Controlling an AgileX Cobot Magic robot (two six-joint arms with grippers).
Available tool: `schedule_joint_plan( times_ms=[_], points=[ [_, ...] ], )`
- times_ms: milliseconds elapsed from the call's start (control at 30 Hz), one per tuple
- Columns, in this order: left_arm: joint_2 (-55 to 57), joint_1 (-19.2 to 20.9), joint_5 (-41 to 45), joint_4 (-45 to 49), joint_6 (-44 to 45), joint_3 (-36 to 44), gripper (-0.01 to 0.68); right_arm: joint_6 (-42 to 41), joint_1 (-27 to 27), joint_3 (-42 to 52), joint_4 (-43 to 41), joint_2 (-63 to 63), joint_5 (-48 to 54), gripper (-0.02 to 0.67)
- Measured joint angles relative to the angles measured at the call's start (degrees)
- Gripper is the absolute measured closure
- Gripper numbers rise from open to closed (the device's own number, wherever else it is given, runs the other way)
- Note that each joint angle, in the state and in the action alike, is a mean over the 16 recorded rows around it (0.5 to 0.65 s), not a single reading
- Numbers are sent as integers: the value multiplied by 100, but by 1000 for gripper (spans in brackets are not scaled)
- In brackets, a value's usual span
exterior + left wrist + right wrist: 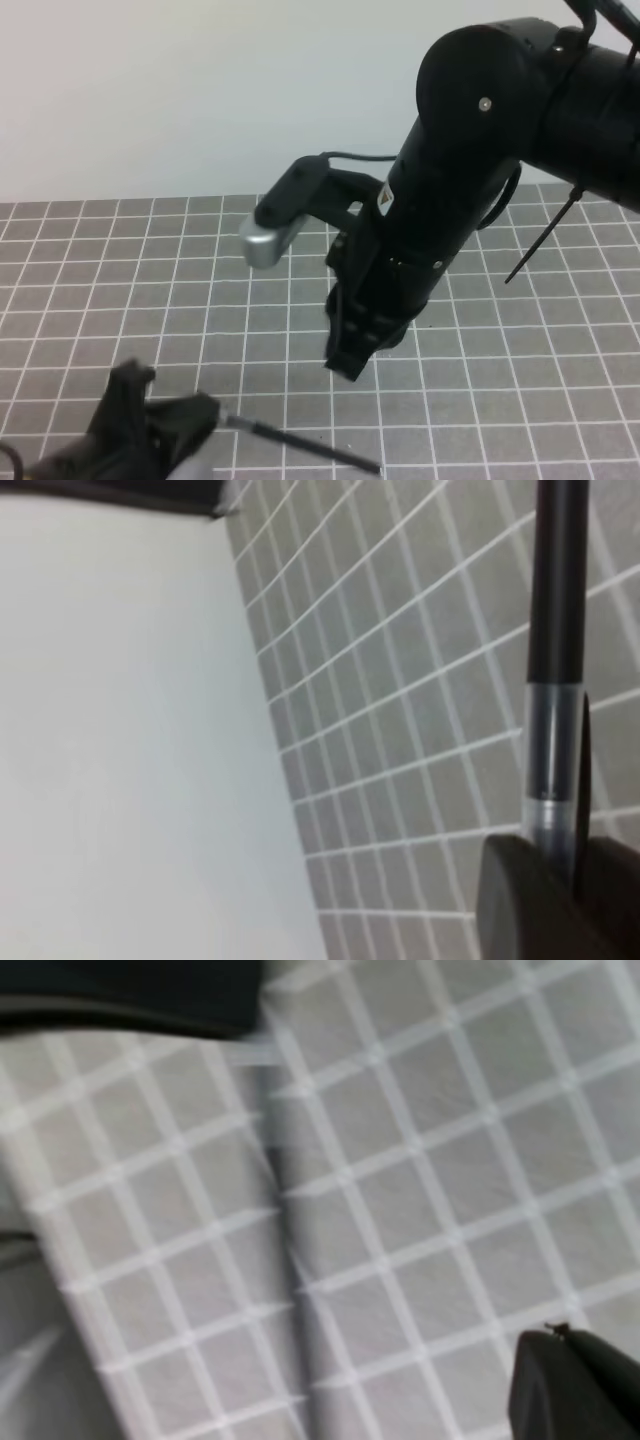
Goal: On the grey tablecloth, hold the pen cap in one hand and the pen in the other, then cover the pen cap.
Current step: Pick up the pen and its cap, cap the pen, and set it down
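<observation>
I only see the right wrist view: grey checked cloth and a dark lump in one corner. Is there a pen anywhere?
Observer: Yes. In the high view the left pincer holds a long thin black pen low over the grey gridded tablecloth.
Operator: Which end is gripped?
Observer: The left wrist view shows the pincer shut by the pen's pale see-through section; the dark shaft points away.
Operator: And the cap?
Observer: I cannot find it in any view. The right pincer points down at the cloth, behind the pen.
</observation>
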Motion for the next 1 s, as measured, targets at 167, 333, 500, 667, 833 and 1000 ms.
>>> schedule_joint_plan(
  times_ms=[167,333,500,667,833,1000],
  points=[
    [210,135,-20,41,109,-140,668,-61,-1,-62,357,-6,0,447],
    [367,191,-103,63,172,-208,656,-133,2,51,620,-6,0,284],
    [443,194,-224,80,199,-213,643,-207,6,290,726,-6,0,159],
    [438,194,-402,61,161,-213,622,-325,9,550,815,18,0,123],
    [373,194,-544,54,46,-213,609,-479,10,730,815,92,36,141],
    [273,205,-645,54,-155,-213,609,-587,10,773,820,179,36,256]
  ],
)
